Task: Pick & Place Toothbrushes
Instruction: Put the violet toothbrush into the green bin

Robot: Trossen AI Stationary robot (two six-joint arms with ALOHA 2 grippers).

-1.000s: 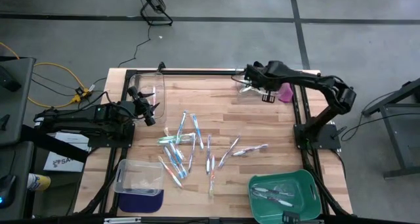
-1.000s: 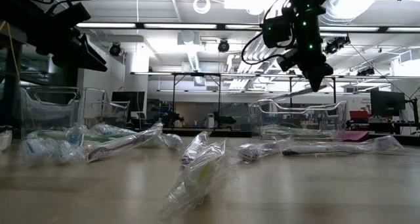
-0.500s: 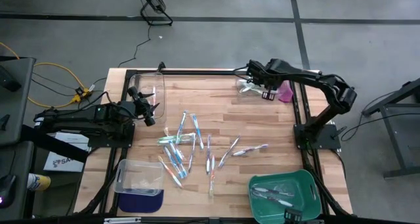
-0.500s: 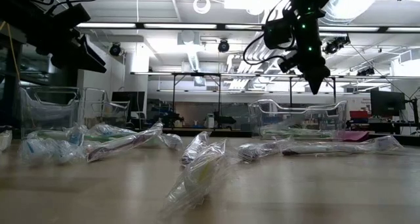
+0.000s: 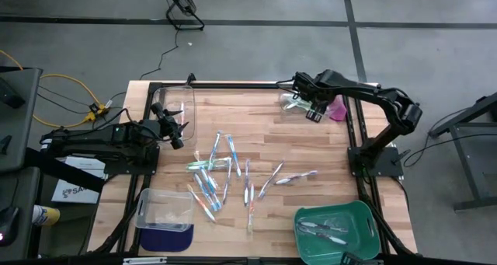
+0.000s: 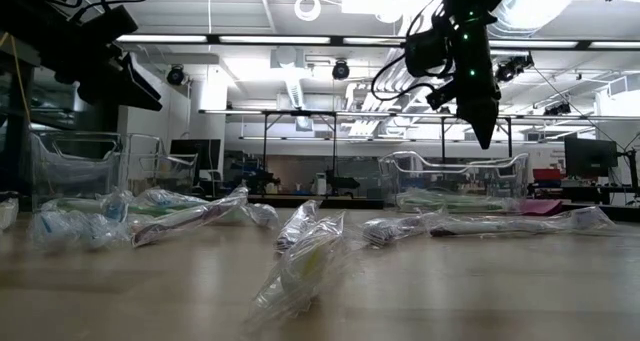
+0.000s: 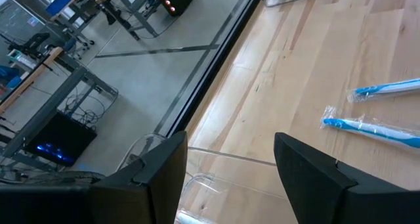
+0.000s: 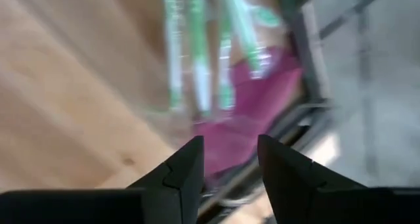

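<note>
Left arm: lies along the left edge of the wooden worktop (image 5: 256, 137), its left gripper (image 5: 175, 133) over the near part of the clear bin (image 5: 177, 103) at the far left corner. In the left wrist view its two dark fingers (image 7: 157, 178) stand apart with the clear bin's rim and see-through wall between them; nothing is held.

Near left corner: a second clear bin (image 5: 165, 207), standing on a dark blue sheet (image 5: 166, 238).

Centre of the worktop: the loose toothbrushes (image 5: 213, 172), each in a clear wrapper, scattered in a rough band from left of centre toward the right. Blue handles are most common, with green and pink-orange ones among them. Several cross or touch; a few on the right of the band lie apart from the rest. From table height they show as crinkled wrapped bundles (image 6: 305, 251) lying flat. Two blue ones (image 7: 374, 122) show past the left gripper.

Far right: the right gripper (image 5: 309, 109) hangs over a clear bin (image 5: 299, 103) at the far right corner, above its rim. Its fingers (image 8: 184, 175) are apart and hold nothing. Green-handled toothbrushes (image 8: 197, 46) lie inside that bin, beside a magenta piece (image 5: 337, 109).

Near right corner: a green tray (image 5: 361, 218) containing several wrapped toothbrushes (image 5: 326, 228).
</note>
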